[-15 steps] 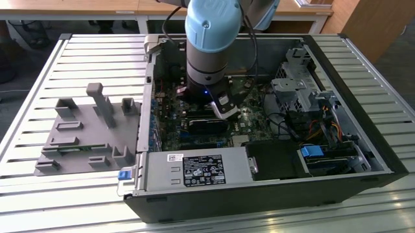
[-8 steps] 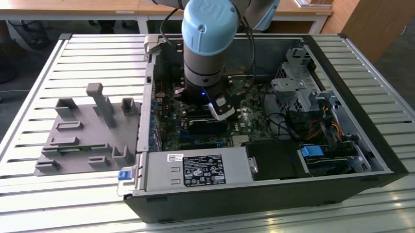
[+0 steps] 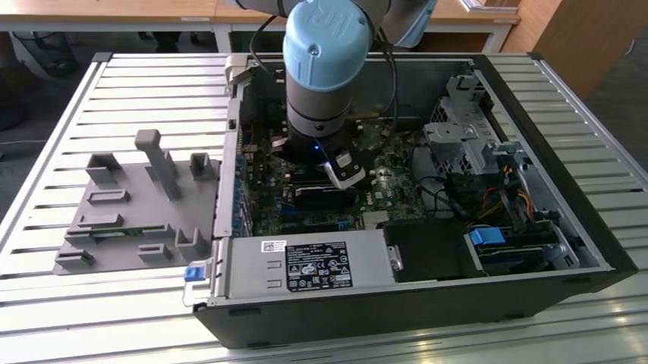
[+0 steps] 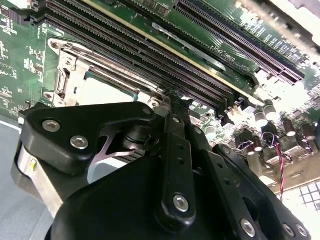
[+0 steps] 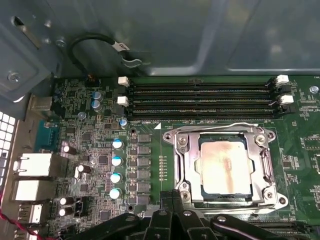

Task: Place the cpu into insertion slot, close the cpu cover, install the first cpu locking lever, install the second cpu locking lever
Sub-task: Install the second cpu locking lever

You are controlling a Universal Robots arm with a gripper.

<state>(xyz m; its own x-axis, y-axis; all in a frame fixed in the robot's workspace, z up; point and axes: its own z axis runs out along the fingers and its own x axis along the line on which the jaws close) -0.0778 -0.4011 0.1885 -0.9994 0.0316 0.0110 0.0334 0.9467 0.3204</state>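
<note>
On the slatted surface [image 3: 61, 227], at the exterior view's left, we see a grey fixture block [image 3: 136, 205], then the open computer case [image 3: 426, 303] with our arm reaching down over the green motherboard [image 5: 300, 145]. Inside the case, the first wrist view shows us the cpu [image 5: 225, 166] seated in the insertion slot [image 5: 181, 170] with the cpu cover [image 5: 225, 134] lying down around it, just beside the memory slots [image 5: 200, 100]. Our hand [image 5: 172, 197] sits at the socket's edge, its black fingertips [image 5: 176, 197] drawn together and holding nothing we can make out.
</note>
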